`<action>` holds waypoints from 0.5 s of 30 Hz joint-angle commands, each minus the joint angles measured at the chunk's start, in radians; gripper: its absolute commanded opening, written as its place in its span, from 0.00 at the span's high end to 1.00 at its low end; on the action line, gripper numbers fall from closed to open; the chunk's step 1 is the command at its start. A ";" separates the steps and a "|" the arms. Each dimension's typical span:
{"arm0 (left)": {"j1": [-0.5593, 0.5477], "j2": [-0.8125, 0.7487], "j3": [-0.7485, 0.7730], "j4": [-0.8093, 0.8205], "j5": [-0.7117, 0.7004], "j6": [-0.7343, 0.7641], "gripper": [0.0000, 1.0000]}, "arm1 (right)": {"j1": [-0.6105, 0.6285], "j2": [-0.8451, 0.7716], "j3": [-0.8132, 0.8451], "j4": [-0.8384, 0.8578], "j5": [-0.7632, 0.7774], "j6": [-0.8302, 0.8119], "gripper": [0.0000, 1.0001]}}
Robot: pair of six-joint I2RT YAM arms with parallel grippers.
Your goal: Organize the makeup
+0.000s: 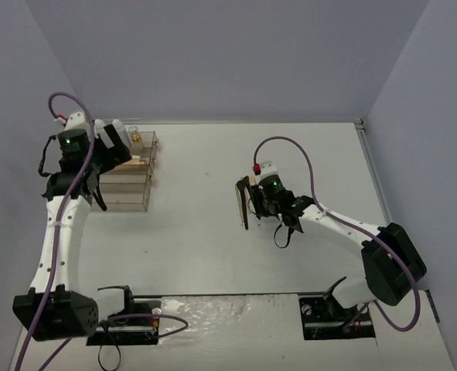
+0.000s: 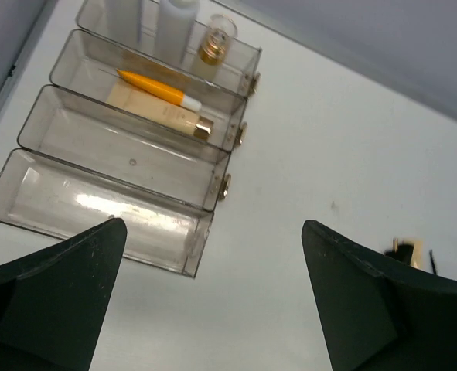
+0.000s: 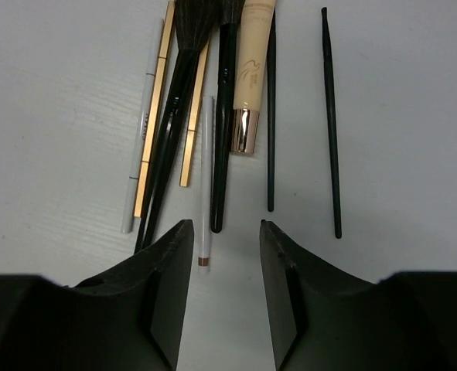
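A pile of makeup lies on the table under my right gripper [image 3: 226, 229], which is open just above it. In the pile are two black brushes [image 3: 178, 100], a beige gold-capped tube [image 3: 253, 62], two thin black sticks [image 3: 330, 124], flat gold sticks [image 3: 152, 116] and a white pencil [image 3: 206, 178] whose near end lies between the fingertips. In the top view the pile [image 1: 243, 202] sits mid-table. My left gripper [image 2: 213, 226] is open and empty above the clear tiered box [image 2: 193, 251]. The box holds two white bottles [image 2: 174, 27], a gold-capped vial [image 2: 215, 40], an orange tube [image 2: 155, 85] and a beige tube [image 2: 158, 112].
The two lower trays of the tiered box [image 1: 124, 202] hold nothing. The box stands at the table's far left, near the left wall. Grey walls close the table on three sides. The arm bases and cables sit at the near edge.
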 commanded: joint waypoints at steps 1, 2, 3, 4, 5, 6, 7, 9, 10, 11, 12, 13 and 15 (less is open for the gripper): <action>-0.148 -0.106 -0.091 -0.140 -0.008 0.211 0.04 | -0.020 0.070 0.089 0.064 0.034 0.004 0.65; -0.197 -0.123 -0.118 -0.147 -0.008 0.230 0.04 | -0.025 0.079 0.096 0.070 0.035 0.003 0.65; -0.227 -0.138 -0.126 -0.147 -0.015 0.241 0.04 | -0.031 0.094 0.103 0.075 0.035 0.002 0.66; -0.271 -0.162 -0.166 -0.150 -0.030 0.254 0.03 | -0.042 0.114 0.114 0.083 0.035 0.001 0.66; -0.293 -0.178 -0.187 -0.150 -0.038 0.257 0.03 | -0.048 0.124 0.120 0.086 0.033 -0.001 0.67; -0.312 -0.199 -0.211 -0.146 -0.042 0.260 0.03 | -0.055 0.143 0.130 0.089 0.026 -0.003 0.67; -0.331 -0.221 -0.236 -0.142 -0.047 0.262 0.03 | -0.063 0.162 0.140 0.093 0.018 -0.005 0.67; -0.349 -0.270 -0.268 -0.125 -0.055 0.266 0.03 | -0.071 0.190 0.158 0.094 0.007 -0.010 0.68; -0.353 -0.309 -0.283 -0.111 -0.062 0.263 0.03 | -0.073 0.206 0.170 0.096 0.004 -0.013 0.68; -0.353 -0.327 -0.292 -0.098 -0.073 0.263 0.03 | -0.077 0.222 0.180 0.097 0.004 -0.014 0.68; -0.353 -0.344 -0.299 -0.088 -0.087 0.263 0.03 | -0.080 0.237 0.189 0.099 0.003 -0.015 0.69; -0.353 -0.358 -0.302 -0.085 -0.110 0.263 0.03 | -0.084 0.250 0.195 0.100 0.000 -0.016 0.69; -0.353 -0.381 -0.308 -0.083 -0.159 0.263 0.03 | -0.090 0.277 0.207 0.101 -0.006 -0.018 0.70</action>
